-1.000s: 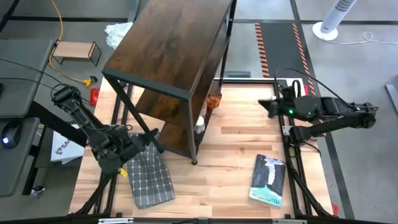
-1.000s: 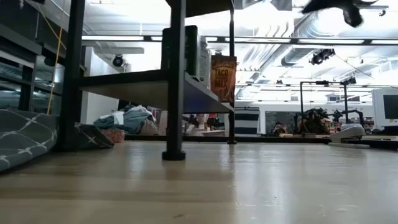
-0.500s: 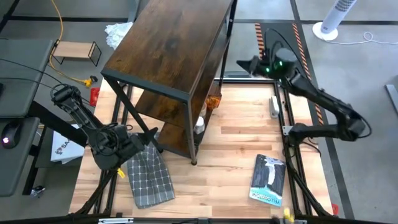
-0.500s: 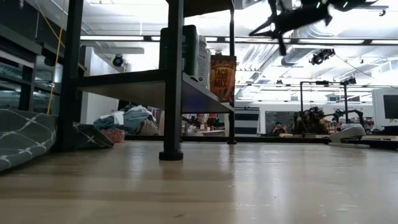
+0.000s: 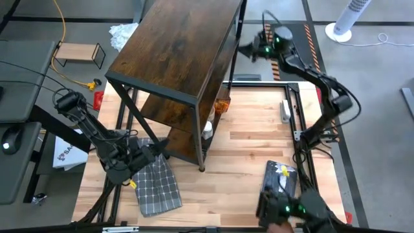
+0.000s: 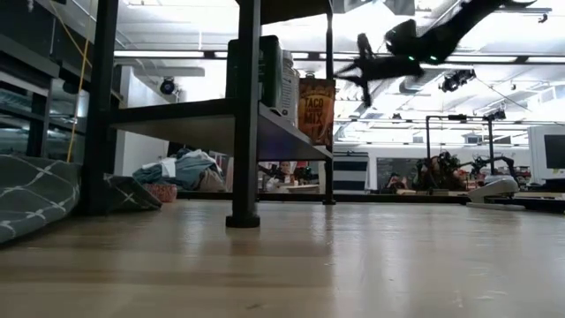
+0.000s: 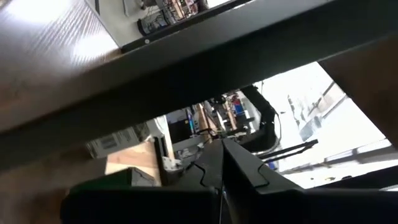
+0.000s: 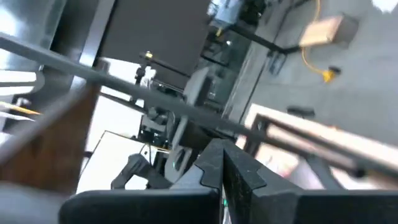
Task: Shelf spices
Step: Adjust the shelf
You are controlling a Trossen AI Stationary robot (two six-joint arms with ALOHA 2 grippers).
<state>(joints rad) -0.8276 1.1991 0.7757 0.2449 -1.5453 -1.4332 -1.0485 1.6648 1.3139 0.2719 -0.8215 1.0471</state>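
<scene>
1. We see the right gripper (image 5: 244, 49) has swung across beside the shelf (image 5: 178, 48) top's far corner, fingers pressed together.
2. The left gripper (image 5: 160, 144) stays at the shelf's near leg, fingers together.
3. Two spices show: white-capped jar (image 5: 207, 131), orange packet (image 6: 317, 110), both on the shelf's wood-grain bottom board.

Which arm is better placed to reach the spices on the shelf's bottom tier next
Right, probably. The right claw hangs at the far edge of the dark wood-grain shelf, the side where the orange taco mix packet stands. The left claw hovers by the grey checked cloth.
</scene>
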